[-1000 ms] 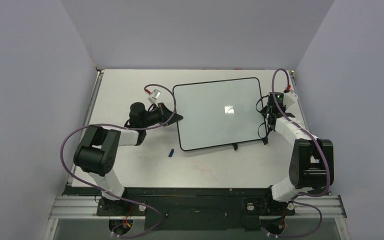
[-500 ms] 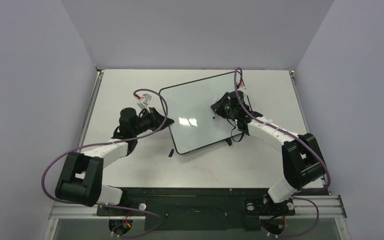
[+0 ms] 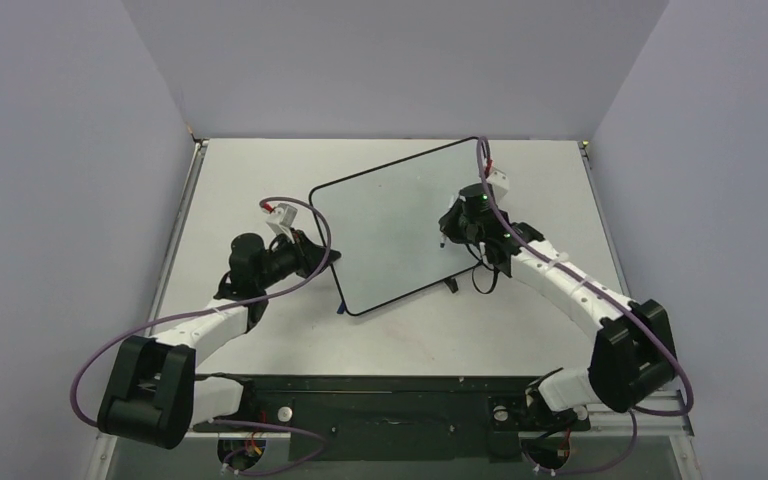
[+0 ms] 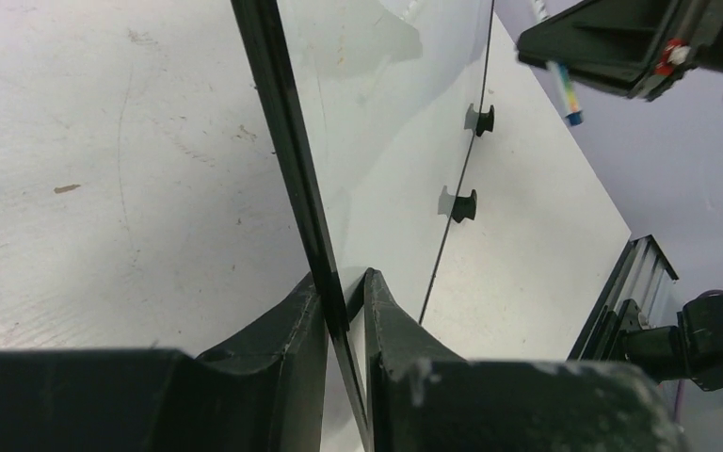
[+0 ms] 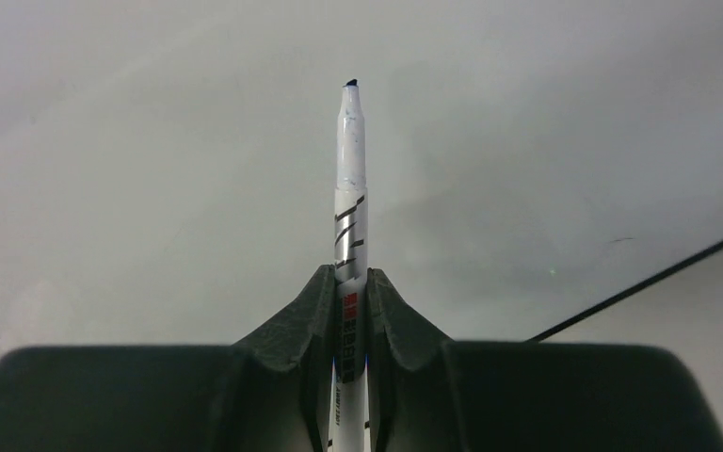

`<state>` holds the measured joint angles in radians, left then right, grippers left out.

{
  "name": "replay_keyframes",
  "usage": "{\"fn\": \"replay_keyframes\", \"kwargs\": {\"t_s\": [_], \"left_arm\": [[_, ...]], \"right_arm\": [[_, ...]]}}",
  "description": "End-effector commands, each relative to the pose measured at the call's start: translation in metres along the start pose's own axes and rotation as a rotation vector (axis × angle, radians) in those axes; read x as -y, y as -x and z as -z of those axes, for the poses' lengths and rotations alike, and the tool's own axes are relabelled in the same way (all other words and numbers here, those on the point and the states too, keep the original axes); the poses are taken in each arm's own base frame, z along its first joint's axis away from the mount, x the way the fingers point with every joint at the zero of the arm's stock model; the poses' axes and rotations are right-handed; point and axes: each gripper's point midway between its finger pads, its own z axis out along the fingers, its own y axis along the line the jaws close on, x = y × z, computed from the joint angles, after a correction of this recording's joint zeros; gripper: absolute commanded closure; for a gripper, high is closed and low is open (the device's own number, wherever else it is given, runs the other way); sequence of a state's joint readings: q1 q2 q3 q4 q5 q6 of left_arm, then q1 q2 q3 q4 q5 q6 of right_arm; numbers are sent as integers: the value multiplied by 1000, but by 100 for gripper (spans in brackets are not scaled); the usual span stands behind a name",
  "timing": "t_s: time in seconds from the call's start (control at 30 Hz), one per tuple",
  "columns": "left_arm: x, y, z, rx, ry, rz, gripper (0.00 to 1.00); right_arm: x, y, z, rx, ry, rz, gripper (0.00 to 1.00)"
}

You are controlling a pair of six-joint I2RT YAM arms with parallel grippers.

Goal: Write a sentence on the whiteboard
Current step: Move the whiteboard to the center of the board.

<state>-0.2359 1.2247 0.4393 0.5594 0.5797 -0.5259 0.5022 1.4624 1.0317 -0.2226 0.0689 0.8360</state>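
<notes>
Found the whiteboard (image 3: 390,215) at the centre of the top view, its left side held up off the table (image 3: 560,330). Turned at an angle, with one corner toward the top of the frame and another toward lower left. Noted a thin black frame, rounded corners and a glossy white face carrying grey reflections. Picked out two small black feet (image 4: 461,204) along one edge, right of centre in the left wrist view.

Logged the left gripper (image 4: 345,303) at bottom centre of its own view, clamped on the board's black frame with one finger on each side of the edge. Traced the frame running up out of the jaws toward top centre. In the top view, placed this grip on the board's left-hand edge, about halfway along it.

Logged the right gripper (image 5: 350,282) at bottom centre of its own view, closed tight on a white-barrelled marker (image 5: 349,198). Noted the dark tip pointing to upper centre, with the white board face behind it. Placed it over the right part of the board in the top view. Cannot tell whether the tip touches the surface.

Spotted a small blue object (image 3: 341,307) on the table, just beside the board's lower-left corner.
</notes>
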Motion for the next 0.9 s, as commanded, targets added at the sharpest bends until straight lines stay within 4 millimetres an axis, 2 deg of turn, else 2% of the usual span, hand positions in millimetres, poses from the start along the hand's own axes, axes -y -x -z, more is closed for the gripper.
{"fn": "replay_keyframes", "kwargs": {"t_s": [0.0, 0.17, 0.2, 0.23, 0.27, 0.3, 0.33, 0.47, 0.67, 0.87], "left_arm": [[16, 28, -7, 118, -65, -223, 100], [26, 24, -18, 114, -86, -264, 100], [29, 23, -20, 111, -92, -268, 100], [29, 24, -21, 114, -90, -273, 100], [31, 23, -22, 112, -94, -275, 100], [32, 24, -23, 120, -93, -282, 100], [33, 23, -25, 118, -97, -283, 100], [39, 22, -36, 114, -114, -290, 100], [54, 15, -61, 90, -150, -305, 100], [52, 2, -68, 59, -159, -310, 100]], "right_arm": [[39, 55, 47, 205, -165, 51, 100], [93, 99, 63, 325, -288, 11, 100], [93, 105, 63, 341, -274, 7, 100], [103, 113, 62, 352, -291, 8, 100], [101, 120, 60, 368, -263, 7, 100], [109, 128, 59, 380, -278, 10, 100], [108, 135, 57, 384, -267, 9, 100], [123, 156, 54, 384, -264, -30, 100], [131, 160, 44, 350, -253, -38, 100], [148, 161, 45, 348, -289, -63, 100]]}}
